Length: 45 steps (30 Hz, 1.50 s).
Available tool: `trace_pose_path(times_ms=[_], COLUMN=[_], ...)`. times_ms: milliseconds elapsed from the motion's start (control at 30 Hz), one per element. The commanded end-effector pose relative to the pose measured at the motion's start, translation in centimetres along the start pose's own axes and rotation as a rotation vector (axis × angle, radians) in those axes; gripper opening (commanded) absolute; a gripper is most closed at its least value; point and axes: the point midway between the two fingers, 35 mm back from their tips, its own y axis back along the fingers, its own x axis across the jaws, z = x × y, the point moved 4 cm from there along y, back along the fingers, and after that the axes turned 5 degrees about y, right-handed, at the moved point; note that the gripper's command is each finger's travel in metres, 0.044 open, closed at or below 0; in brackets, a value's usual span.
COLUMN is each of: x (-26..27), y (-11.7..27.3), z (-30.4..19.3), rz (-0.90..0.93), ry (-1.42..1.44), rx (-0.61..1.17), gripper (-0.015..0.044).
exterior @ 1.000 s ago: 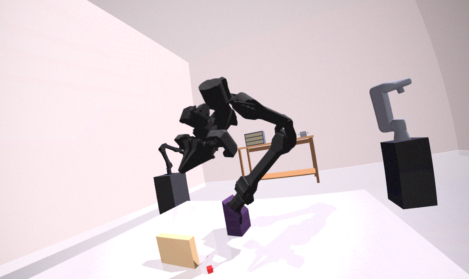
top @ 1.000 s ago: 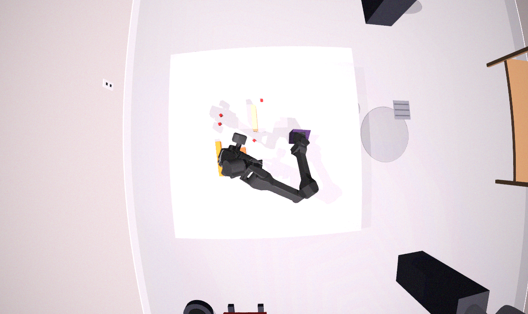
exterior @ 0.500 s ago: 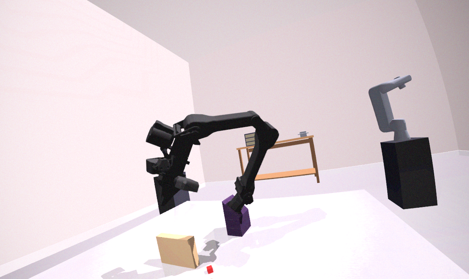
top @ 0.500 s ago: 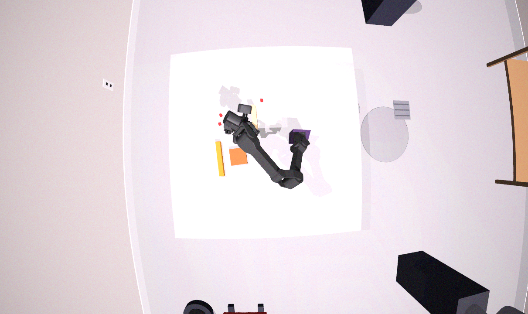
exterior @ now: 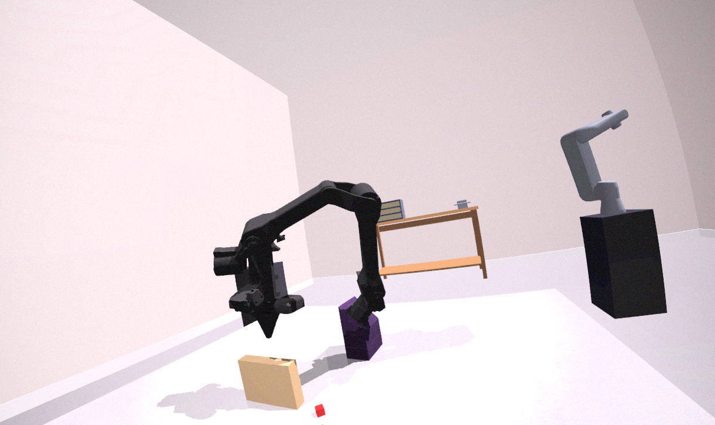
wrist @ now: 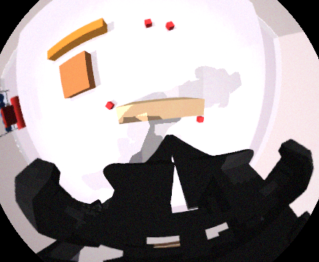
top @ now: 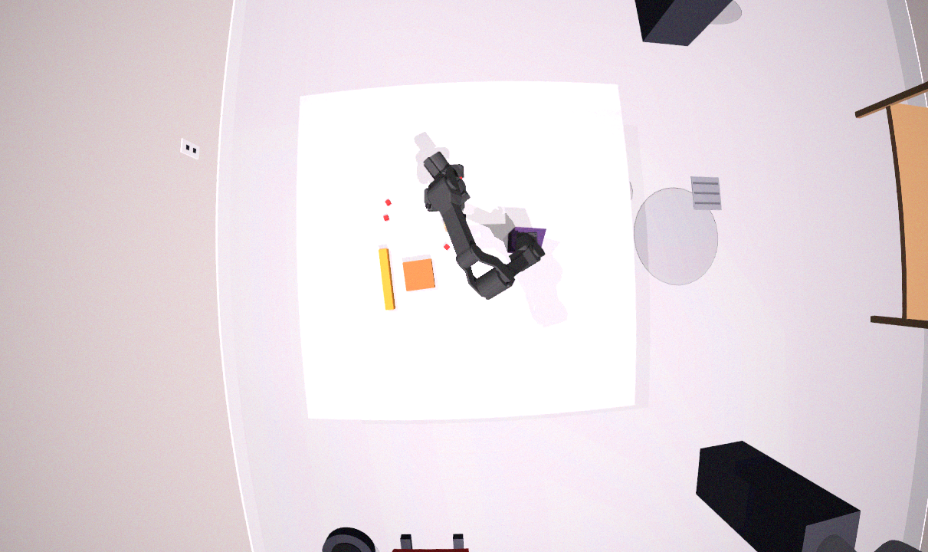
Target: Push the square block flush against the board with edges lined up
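Observation:
The orange square block (top: 418,274) (wrist: 73,74) lies flat. The long yellow-orange board (top: 386,278) (wrist: 77,38) lies on its left in the top view, with a narrow gap between them. Their facing sides look about parallel. The block lies beside the board's middle stretch, its edges not even with either board end. Neither shows in the exterior view. My gripper (exterior: 268,334) (wrist: 168,138) is shut and empty, pointing down above the table, away from both. Its tips are hidden from above by the arm.
A cream upright panel (exterior: 270,383) (wrist: 163,109) stands close to my gripper, below its tips. Small red cubes (top: 388,202) (top: 446,246) (exterior: 319,410) (wrist: 200,119) lie around. The arm's purple base (top: 538,234) (exterior: 357,346) stands on the white table (top: 350,363).

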Motion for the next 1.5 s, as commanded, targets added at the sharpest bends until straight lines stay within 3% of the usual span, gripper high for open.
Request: trace_pose_path(times_ms=[0,133,300,1467], x=[-0.2,-0.2,0.1,-0.3], y=[-1.2,-1.5,-6.1,-6.1], z=[-1.6,-1.5,-1.6,2.5], rz=[0.063,0.063,0.065,0.063], ry=[0.035,0.035,0.035,0.036], rx=[0.026,0.026,0.024,0.023], gripper=[0.0,0.0,0.0,0.0])
